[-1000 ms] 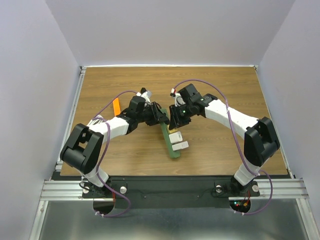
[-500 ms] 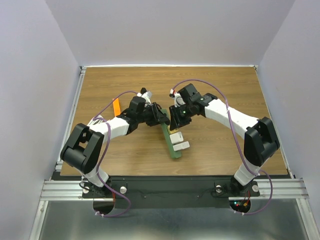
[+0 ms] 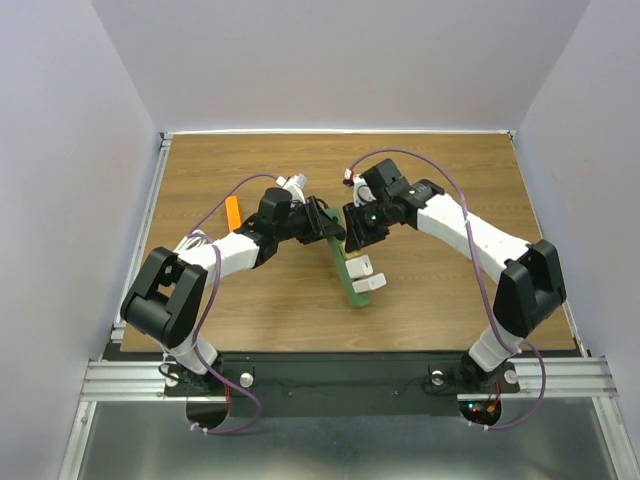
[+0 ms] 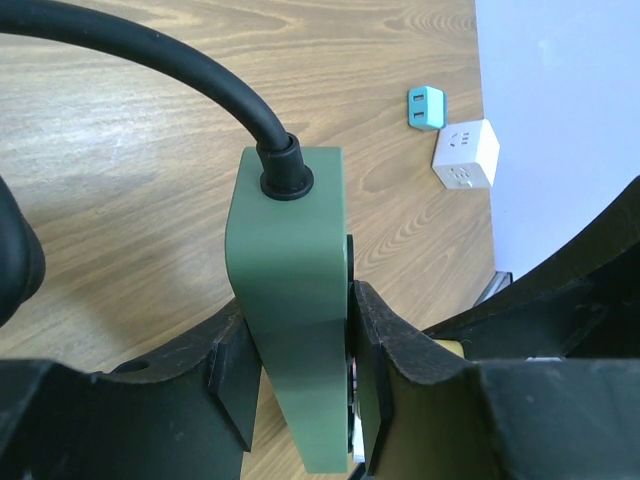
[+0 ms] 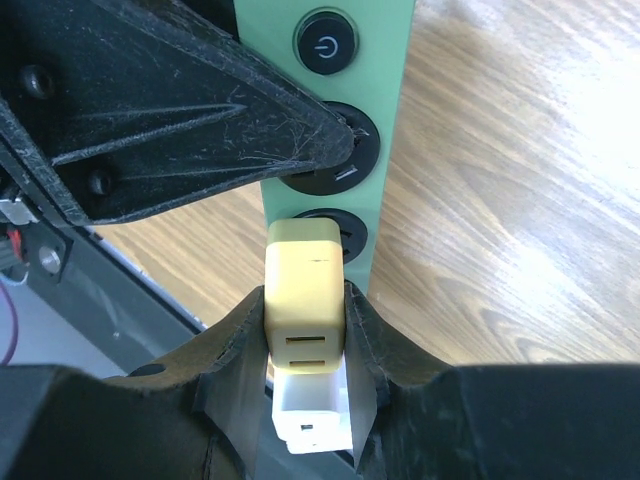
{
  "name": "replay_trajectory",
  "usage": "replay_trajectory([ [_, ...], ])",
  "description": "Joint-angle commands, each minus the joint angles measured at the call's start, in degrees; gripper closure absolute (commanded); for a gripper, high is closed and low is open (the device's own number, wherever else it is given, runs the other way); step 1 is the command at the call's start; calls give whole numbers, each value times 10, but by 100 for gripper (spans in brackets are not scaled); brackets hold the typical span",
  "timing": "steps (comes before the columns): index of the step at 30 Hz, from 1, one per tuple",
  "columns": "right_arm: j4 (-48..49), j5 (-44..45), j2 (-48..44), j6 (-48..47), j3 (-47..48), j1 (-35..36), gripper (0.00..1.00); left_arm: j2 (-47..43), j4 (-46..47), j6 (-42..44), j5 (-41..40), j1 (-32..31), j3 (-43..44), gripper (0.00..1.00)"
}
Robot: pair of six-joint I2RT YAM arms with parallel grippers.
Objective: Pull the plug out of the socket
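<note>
1. On the left, over the tabletop [image 3: 250, 300]: left gripper [image 4: 295, 375] clamped on the cord end of the dark-green socket [image 4: 288, 250]. Bracing apparently done.
2. Midway: yellow plug [image 5: 303, 270] against an outlet two below the power button [image 5: 325, 42]. Cannot tell whether the prongs are out, so judged not yet free.
3. On the right: right gripper [image 5: 305, 305] closed on the yellow plug's sides, a white plug [image 5: 310, 410] just beneath.
4. Remaining: drawing the plug clear of the held strip.
</note>
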Motion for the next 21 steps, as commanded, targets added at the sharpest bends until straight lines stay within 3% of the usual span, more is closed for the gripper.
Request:
replay_trajectory([
  [1, -20, -28, -38, -25, 38, -41, 100, 21, -150, 109, -70, 21, -33, 100],
  [11, 0, -99, 26, -25, 33, -40, 100, 23, -150, 109, -67, 21, -29, 100],
  [21, -4, 51, -94, -15, 23, -48, 100, 35, -148, 118, -72, 21, -42, 100],
])
